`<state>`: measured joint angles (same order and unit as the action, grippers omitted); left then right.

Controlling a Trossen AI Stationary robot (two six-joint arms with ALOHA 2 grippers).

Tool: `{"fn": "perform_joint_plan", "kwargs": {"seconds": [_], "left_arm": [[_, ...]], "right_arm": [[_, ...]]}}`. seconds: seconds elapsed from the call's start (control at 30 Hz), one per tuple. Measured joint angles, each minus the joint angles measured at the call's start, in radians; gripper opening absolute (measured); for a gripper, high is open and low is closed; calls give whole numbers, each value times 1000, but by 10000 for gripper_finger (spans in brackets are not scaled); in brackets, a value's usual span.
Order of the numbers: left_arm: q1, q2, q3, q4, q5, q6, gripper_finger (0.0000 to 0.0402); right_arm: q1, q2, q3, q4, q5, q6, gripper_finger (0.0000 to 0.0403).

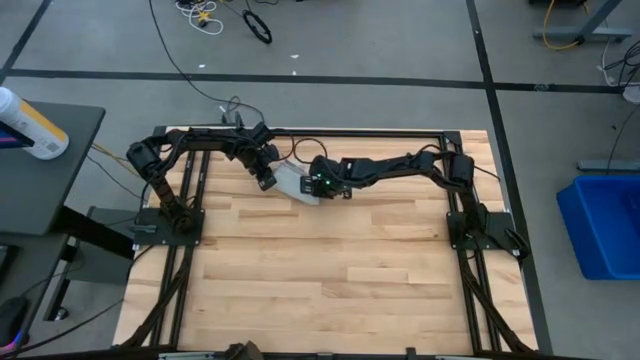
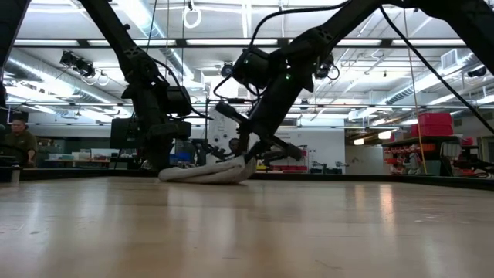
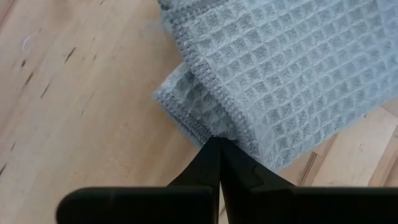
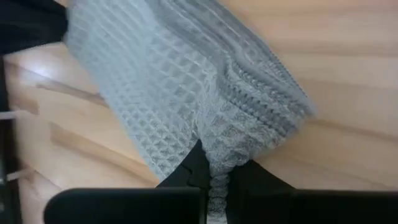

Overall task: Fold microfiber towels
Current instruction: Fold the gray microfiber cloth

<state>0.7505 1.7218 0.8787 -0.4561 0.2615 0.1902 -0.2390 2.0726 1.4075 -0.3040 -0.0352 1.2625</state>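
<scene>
From above, you see the microfiber towel (image 1: 297, 181) bunched into a small folded bundle on the wooden table (image 1: 330, 280), near the far edge and roughly midway between the two arm bases. The left gripper (image 1: 267, 178) sits at the bundle's left end and the right gripper (image 1: 322, 190) at its right end, so both arms reach in toward each other over the same small patch of table.

At table height, the towel (image 2: 208, 171) lies as a low, flattened heap on the table (image 2: 247, 232), far back from the camera. The left gripper (image 2: 165, 164) comes down on the heap's left end, and the right gripper (image 2: 247, 160) angles down onto its right end, where the cloth lifts slightly off the wood. A person is visible at the far left of the room (background only).

In your left wrist view, the left gripper (image 3: 219, 149) has its two dark fingers pressed together, their tips meeting at the hemmed edge of the towel (image 3: 280, 81); you cannot tell whether any cloth is caught between them. The waffle weave shows two layers here, one edge lying over another, on the table (image 3: 81, 106).

In your right wrist view, the right gripper (image 4: 214, 171) pinches a gathered ridge of the towel (image 4: 161, 93), which runs down between the fingers. The stacked folded edges show along one side of the cloth, resting on the table (image 4: 348, 143).
</scene>
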Motion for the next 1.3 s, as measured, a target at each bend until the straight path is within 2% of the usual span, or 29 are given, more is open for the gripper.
{"fn": "perform_joint_plan", "kwargs": {"seconds": [0.23,0.53,0.77,1.03,1.23,1.3], "left_arm": [[-37,0,0,6,-15,3,1],[-50,0,0,8,-23,-1,1],[-50,0,0,5,-24,-3,1],[-55,-8,11,-27,19,32,1],[-115,-41,111,-105,26,151,0],[-135,-42,162,-117,61,168,0]], "right_arm": [[-16,-8,2,145,10,2,19],[-41,-9,2,211,14,26,19],[-42,-13,3,-7,-23,36,19],[-9,-79,5,-162,13,-46,19],[-43,-83,5,-278,16,-116,19],[-52,-83,5,-279,15,-132,19]]}}
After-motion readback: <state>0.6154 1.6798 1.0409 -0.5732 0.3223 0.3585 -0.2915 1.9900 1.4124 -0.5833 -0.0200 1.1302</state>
